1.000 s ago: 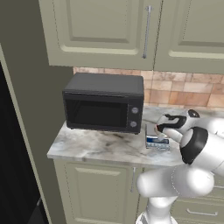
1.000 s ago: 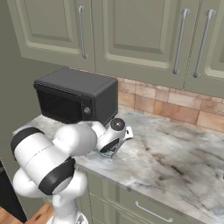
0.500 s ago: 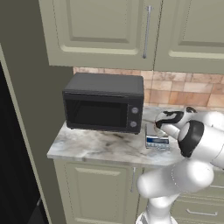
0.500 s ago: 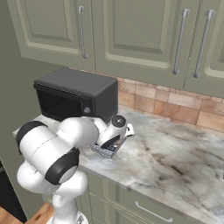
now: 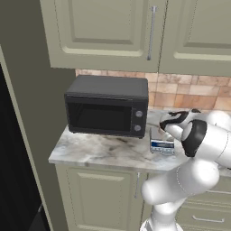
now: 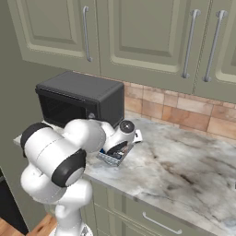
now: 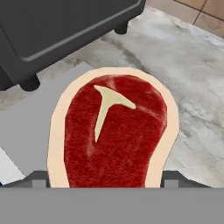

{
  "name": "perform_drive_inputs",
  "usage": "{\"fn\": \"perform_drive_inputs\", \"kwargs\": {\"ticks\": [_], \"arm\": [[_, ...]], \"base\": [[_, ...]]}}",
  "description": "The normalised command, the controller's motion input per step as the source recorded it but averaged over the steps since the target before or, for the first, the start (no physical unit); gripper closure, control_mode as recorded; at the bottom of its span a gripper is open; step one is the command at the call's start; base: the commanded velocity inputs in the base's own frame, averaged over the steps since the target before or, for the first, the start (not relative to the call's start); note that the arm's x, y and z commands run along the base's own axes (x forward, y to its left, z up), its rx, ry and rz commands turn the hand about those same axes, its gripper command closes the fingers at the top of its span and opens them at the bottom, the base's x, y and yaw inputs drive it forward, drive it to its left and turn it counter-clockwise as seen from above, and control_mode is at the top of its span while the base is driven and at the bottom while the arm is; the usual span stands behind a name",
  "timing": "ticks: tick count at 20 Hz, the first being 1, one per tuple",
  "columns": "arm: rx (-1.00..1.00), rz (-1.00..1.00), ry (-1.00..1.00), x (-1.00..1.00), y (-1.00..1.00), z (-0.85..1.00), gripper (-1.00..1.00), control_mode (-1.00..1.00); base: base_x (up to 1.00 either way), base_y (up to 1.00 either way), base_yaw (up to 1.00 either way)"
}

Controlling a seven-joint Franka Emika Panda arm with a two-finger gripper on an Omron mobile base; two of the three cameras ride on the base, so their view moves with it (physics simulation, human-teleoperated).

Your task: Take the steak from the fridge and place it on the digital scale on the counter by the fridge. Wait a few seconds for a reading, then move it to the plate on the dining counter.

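Observation:
The steak (image 7: 116, 135), red with a tan rim and a white T-shaped mark, sits between my fingertips (image 7: 37, 180) in the hand view. My gripper (image 7: 104, 181) is shut on it. Under it lies the flat grey top of the digital scale (image 7: 26, 127). In the left base view the gripper (image 5: 170, 122) hovers just over the scale (image 5: 161, 144), whose blue-and-white display faces the counter's front. From the right base view the hand (image 6: 120, 143) covers most of the scale (image 6: 110, 157).
A black microwave (image 5: 108, 106) stands directly left of the scale on the marbled counter (image 5: 99, 151), its feet close to the scale (image 7: 122, 28). Cabinets hang above and a brick backsplash (image 6: 184, 115) runs behind. The fridge's black casing (image 5: 6, 149) borders the left.
The hand has edged slightly back and up over the scale with the steak still in it. The elbow has swung outward.

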Motion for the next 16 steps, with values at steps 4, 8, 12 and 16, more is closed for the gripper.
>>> {"fn": "perform_drive_inputs", "kwargs": {"ticks": [4,8,12,16], "arm": [[0.00,0.00,-0.09,-0.52,0.00,0.07,1.00,-1.00],[0.02,-0.02,-0.20,-0.81,0.00,0.71,1.00,-1.00],[0.06,-0.02,-0.16,-0.83,0.00,1.00,1.00,-1.00],[0.08,0.00,-0.03,-0.70,0.00,1.00,1.00,-1.00]], "base": [[0.00,0.00,0.00],[0.00,0.00,0.00],[0.00,0.00,0.00],[0.00,0.00,0.00]]}}
